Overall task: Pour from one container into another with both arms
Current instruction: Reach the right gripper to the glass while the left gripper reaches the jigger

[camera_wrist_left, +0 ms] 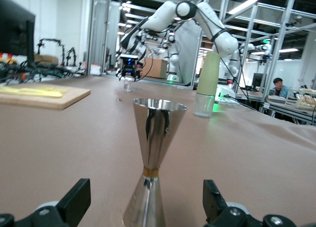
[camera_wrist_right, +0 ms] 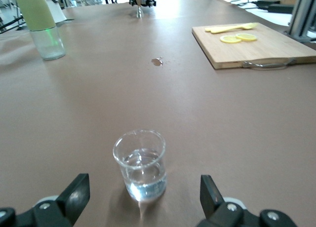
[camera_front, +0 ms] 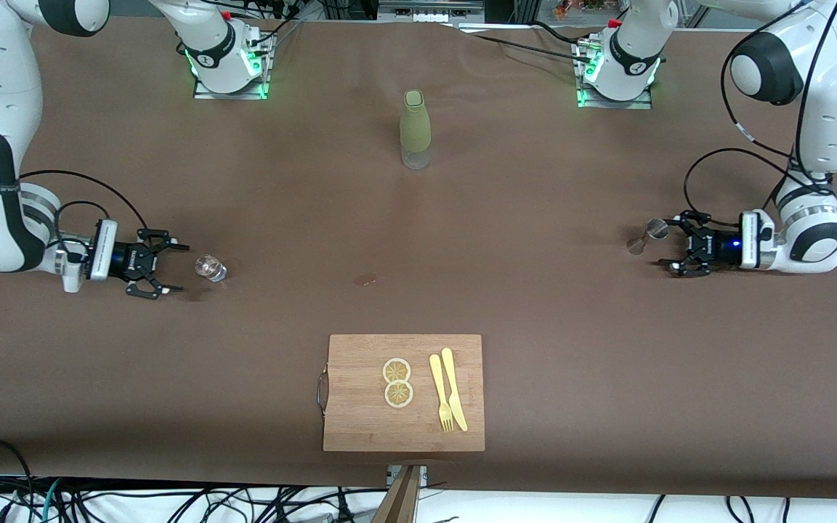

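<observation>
The glass [camera_front: 211, 268] stands upright on the counter [camera_front: 535, 290] toward the right arm's end, with a little clear liquid in it. The right gripper [camera_front: 160, 270] sits low at the glass's nine o'clock in the front view, close but not touching, its fingers [camera_wrist_right: 74, 195] spread wide apart and holding nothing.

The jigger [camera_front: 645, 237] stands upright toward the left arm's end of the counter. The left gripper [camera_front: 680, 243] is at its three o'clock in the front view, fingers [camera_wrist_left: 76, 200] released and wide, just short of the jigger's lower cone without touching it.

A bottle [camera_front: 415, 129] stands mid-counter, at twelve o'clock from the cutting board [camera_front: 360, 407], which holds two lemon slices [camera_front: 397, 382], a fork [camera_front: 440, 392] and a knife [camera_front: 455, 388]. A small stain [camera_front: 366, 280] lies between bottle and board.
</observation>
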